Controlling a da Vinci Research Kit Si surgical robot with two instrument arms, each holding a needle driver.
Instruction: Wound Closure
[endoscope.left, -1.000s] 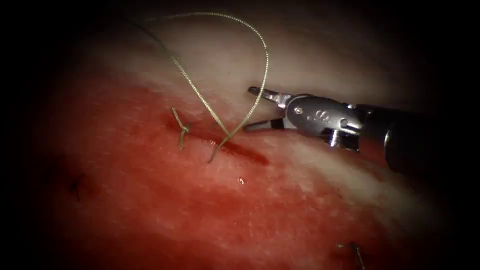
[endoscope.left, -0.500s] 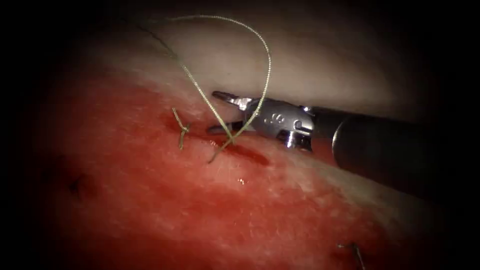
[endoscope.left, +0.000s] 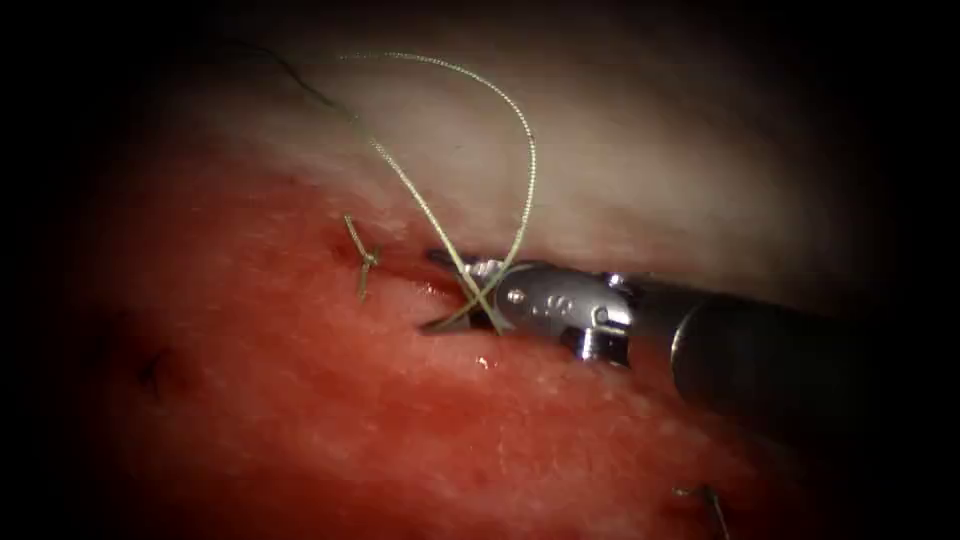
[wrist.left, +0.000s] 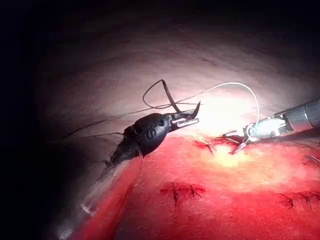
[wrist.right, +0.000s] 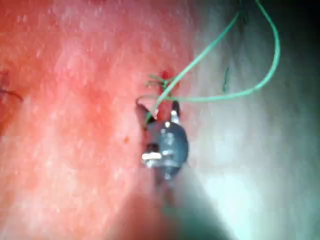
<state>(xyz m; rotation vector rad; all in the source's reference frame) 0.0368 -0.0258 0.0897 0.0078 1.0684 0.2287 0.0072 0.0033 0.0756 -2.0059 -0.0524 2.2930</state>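
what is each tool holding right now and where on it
The left tool grips the curved needle around its middle, clear of the tissue. The right tool holds nothing; its open jaws straddle the crossing thread at the cut.

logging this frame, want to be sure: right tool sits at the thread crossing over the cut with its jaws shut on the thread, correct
Not quite. The right tool is at the spot where the thread crosses itself over the cut, but its jaws are open, one spread to each side of the crossing, and they grip nothing. The endoscope view shows this.
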